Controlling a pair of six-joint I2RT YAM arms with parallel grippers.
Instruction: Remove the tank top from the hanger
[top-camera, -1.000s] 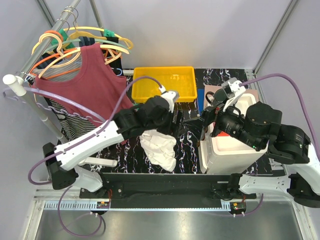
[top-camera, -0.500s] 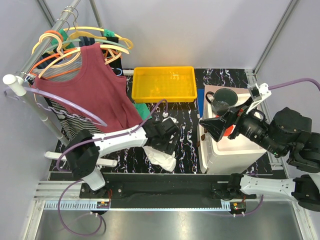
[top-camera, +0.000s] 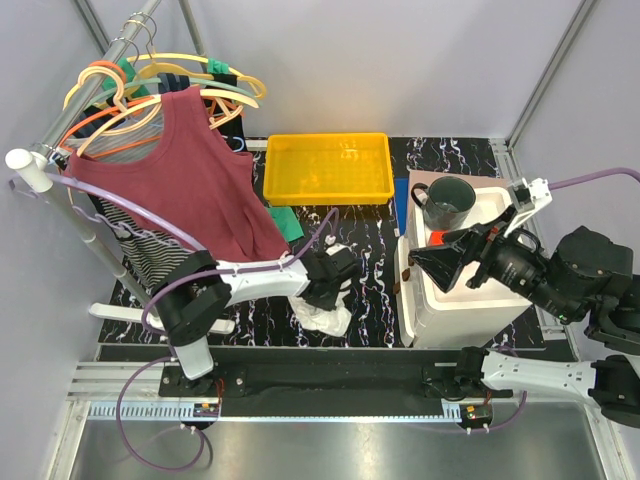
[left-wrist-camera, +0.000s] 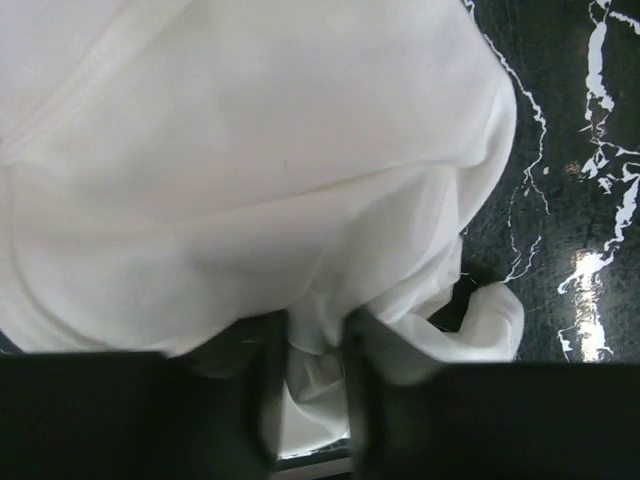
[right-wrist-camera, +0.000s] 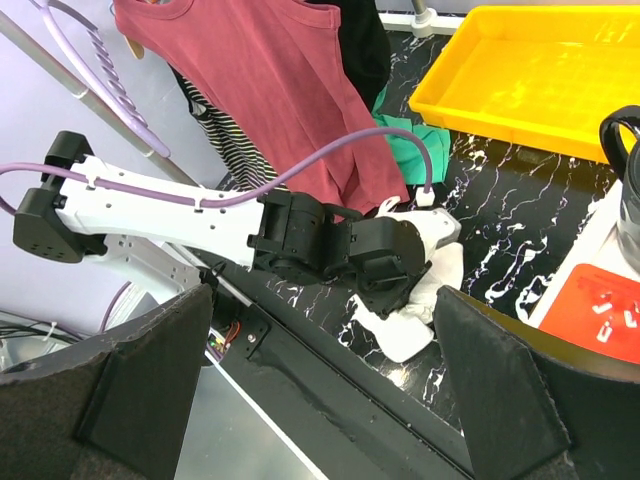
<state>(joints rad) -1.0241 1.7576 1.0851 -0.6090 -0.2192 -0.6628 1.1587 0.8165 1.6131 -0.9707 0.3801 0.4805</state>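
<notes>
From above, my left gripper (top-camera: 325, 298) sits low on the black marbled tabletop (top-camera: 375, 275), at about 6 o'clock from the yellow plastic tray (top-camera: 327, 168). It presses into a crumpled white cloth garment (top-camera: 322, 320) that lies on the table, off any hanger. I cannot tell its cut. At 10 o'clock from it, a dark red sleeveless tank top (top-camera: 190, 175) hangs on a pale yellow hanger (top-camera: 112, 122) from the metal rail (top-camera: 112, 55). My right gripper (top-camera: 440, 258) hovers over the white box (top-camera: 460, 300), at 6 o'clock from the dark mug (top-camera: 447, 200).

My left wrist view is filled with the white garment. A fold of it is pinched between my two dark fingers (left-wrist-camera: 268, 395), which stand nearly closed.

In my right wrist view the fingers (right-wrist-camera: 130, 390) are spread wide with nothing between them. The red top hangs at 12 o'clock, and the white garment lies under my left gripper at centre.
</notes>
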